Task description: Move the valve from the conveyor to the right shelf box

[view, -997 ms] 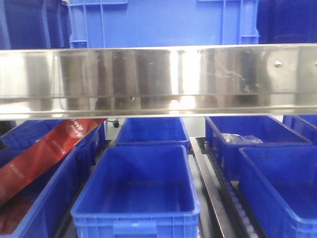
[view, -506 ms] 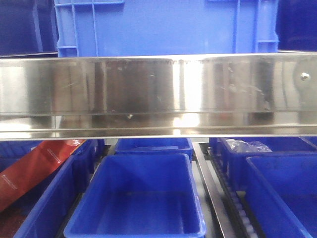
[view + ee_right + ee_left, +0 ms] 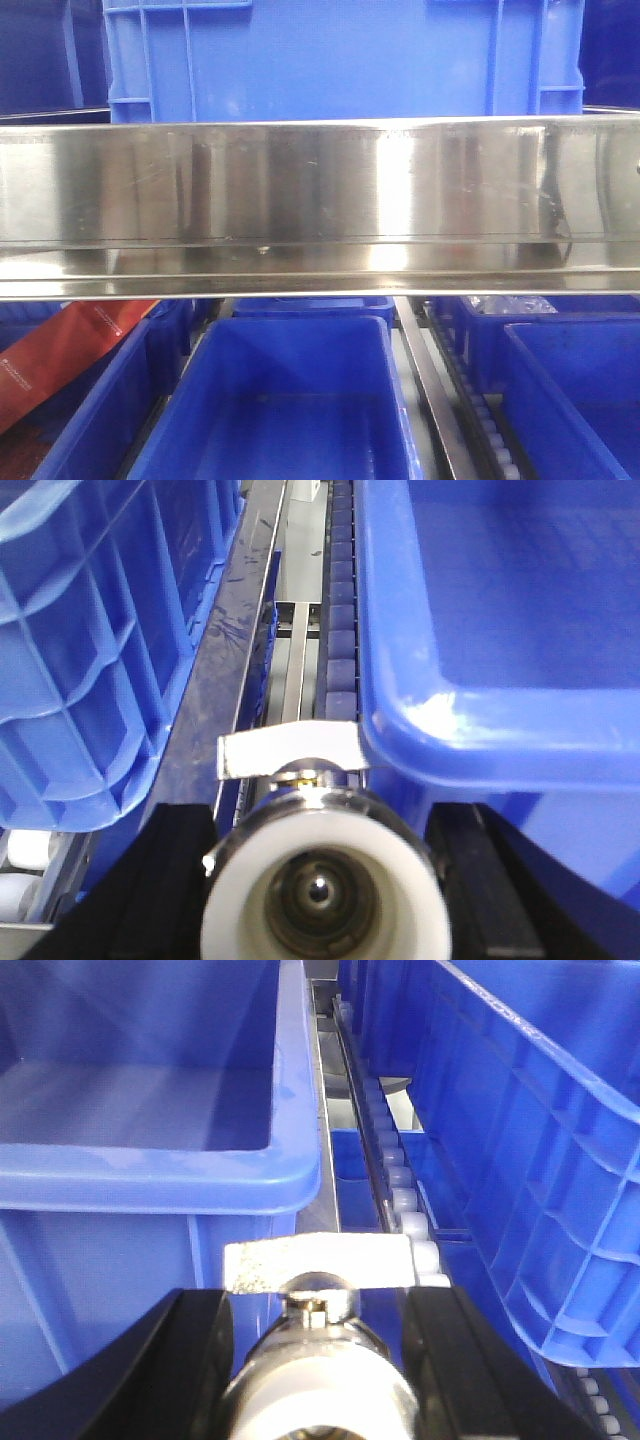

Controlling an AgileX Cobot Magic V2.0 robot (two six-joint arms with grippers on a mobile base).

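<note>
The left claw (image 3: 315, 1312) was closed around a valve (image 3: 320, 1390) beside a blue box (image 3: 150, 1175). The right claw (image 3: 325, 822) gripped a second valve (image 3: 325, 895) against another blue box (image 3: 490, 735).

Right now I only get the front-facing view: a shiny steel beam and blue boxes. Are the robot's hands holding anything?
Observer: Yes. In the left wrist view, the left gripper is shut on a metal valve.
Operator: And the other hand?
Observer: The right gripper is shut on a second valve, which has a white ring around its open end.
Operator: Is that one near a box?
Observer: Its flat handle shows right next to the corner of a blue box, with a roller track running ahead alongside that box.
</note>
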